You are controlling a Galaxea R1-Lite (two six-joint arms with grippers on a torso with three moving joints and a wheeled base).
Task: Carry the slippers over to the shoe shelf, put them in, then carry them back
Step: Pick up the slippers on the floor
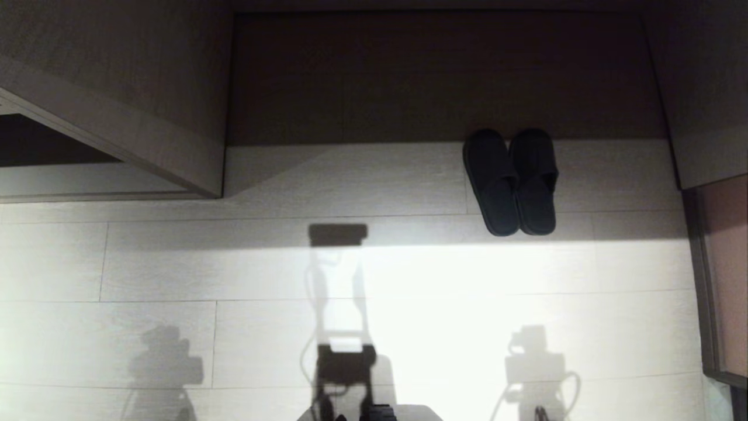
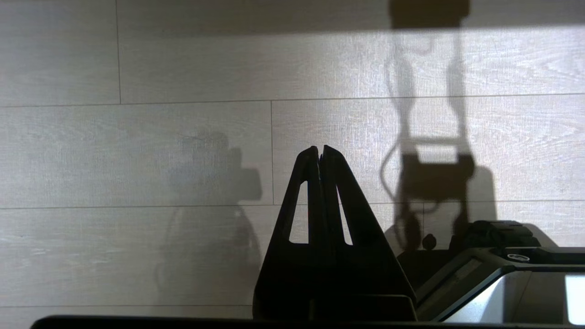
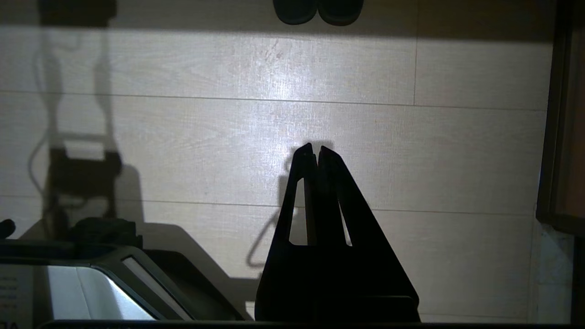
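Note:
The slippers (image 1: 511,181), a dark flat pair, lie side by side on the pale plank floor right of centre, with their toes at the edge of a wide dark recess (image 1: 444,76). Their heel ends (image 3: 318,11) show far ahead of my right gripper (image 3: 315,147), which is shut and empty above bare floor. My left gripper (image 2: 321,148) is also shut and empty over bare floor, away from the slippers. At the far left a low wood-grain cubby with a lighter base board (image 1: 87,181) looks like the shoe shelf. Neither arm shows in the head view, only shadows.
A wood-grain cabinet side (image 1: 146,88) juts out at the upper left. Another panel (image 1: 701,88) and a dark door frame (image 1: 710,280) close the right side. My own base (image 2: 502,274) sits beside the left gripper, and the base (image 3: 91,283) shows beside the right gripper too.

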